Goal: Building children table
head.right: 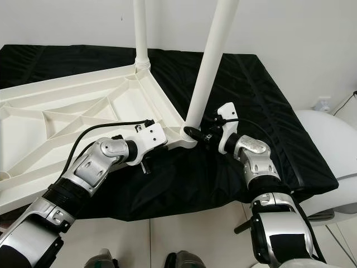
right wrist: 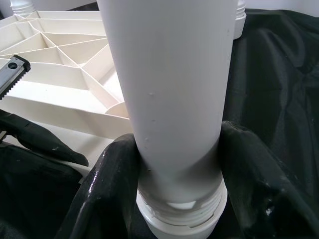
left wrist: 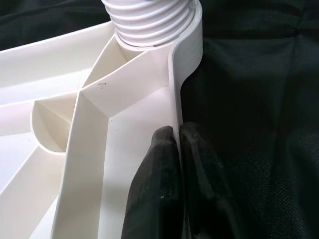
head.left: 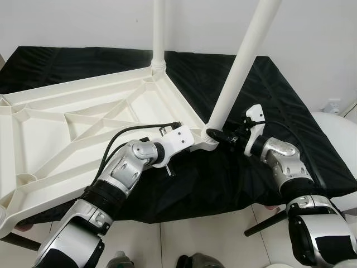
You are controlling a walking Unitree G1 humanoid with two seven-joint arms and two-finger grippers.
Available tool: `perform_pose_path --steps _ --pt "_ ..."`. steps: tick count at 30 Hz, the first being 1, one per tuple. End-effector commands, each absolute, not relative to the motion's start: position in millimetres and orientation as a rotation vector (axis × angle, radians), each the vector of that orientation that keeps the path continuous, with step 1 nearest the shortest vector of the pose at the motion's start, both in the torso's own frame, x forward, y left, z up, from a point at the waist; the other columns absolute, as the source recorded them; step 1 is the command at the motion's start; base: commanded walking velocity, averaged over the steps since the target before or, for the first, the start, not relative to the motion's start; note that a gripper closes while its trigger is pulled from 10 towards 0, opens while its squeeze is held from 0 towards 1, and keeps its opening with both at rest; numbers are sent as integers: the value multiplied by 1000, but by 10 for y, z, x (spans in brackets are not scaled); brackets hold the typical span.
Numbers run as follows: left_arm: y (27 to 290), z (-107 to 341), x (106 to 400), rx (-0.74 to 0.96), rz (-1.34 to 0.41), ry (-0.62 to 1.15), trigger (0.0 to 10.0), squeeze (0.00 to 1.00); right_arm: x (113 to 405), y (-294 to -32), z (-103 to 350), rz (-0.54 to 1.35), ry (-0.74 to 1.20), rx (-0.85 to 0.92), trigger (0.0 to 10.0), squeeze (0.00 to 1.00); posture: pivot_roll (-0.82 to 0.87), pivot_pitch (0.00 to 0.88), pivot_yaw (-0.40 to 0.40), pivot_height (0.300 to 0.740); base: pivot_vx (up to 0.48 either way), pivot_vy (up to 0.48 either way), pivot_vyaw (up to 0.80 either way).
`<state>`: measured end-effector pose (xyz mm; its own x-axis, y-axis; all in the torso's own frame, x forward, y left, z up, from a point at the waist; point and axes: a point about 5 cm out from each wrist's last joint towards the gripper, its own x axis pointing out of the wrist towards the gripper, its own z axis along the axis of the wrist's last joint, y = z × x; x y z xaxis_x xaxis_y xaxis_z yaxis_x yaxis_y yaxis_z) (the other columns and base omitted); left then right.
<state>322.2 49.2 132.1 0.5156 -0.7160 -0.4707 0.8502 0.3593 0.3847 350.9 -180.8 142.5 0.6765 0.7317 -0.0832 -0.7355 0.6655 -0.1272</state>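
A white plastic children's table top (head.left: 72, 120) lies upside down on a black cloth, ribs facing up. One white leg (head.left: 159, 33) stands upright in its far corner socket. A second white leg (head.left: 241, 67) leans to the right in the near corner socket (head.left: 210, 135). My right gripper (head.left: 218, 134) is shut on this leg's base just above the threads, its fingers (right wrist: 107, 194) on either side. My left gripper (head.left: 198, 143) is shut on the table top's edge wall (left wrist: 175, 94) beside that corner, its fingertips (left wrist: 162, 149) pinching the thin rim.
The black cloth (head.left: 279, 95) covers a low surface reaching the white wall behind. A white rounded object (head.left: 337, 131) sits at the right. Pale floor tiles (head.left: 212, 234) lie in front, with dark objects at the bottom edge.
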Motion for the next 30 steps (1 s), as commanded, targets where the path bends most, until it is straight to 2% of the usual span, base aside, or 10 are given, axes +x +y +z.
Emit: perform_pose_path --steps 1,8,21,23,28,30 --pt "514 1166 3168 669 -1066 323 10000 0 3500 -1843 1402 822 30 -151 10000 0 36 14 -69 740 0 0 0" --pt "520 1155 3141 660 -1069 326 10000 0 3518 -1655 1406 694 -35 -41 10000 0 41 21 -76 740 0 0 0" --pt "525 1140 3125 659 -1071 330 10000 0 3455 -1331 1456 550 -123 50 10000 0 41 23 -79 740 0 0 0" --pt "523 1141 3123 659 -1073 329 10000 0 3389 -1165 1462 528 -142 76 10000 0 42 23 -79 740 0 0 0" --pt "521 1140 3119 660 -1076 330 10000 0 3344 -1018 1454 474 -145 103 10000 0 44 21 -79 740 0 0 0" --pt "524 1136 3112 662 -1078 331 10000 0 3307 -870 1453 422 -139 133 10000 0 47 18 -80 740 0 0 0"
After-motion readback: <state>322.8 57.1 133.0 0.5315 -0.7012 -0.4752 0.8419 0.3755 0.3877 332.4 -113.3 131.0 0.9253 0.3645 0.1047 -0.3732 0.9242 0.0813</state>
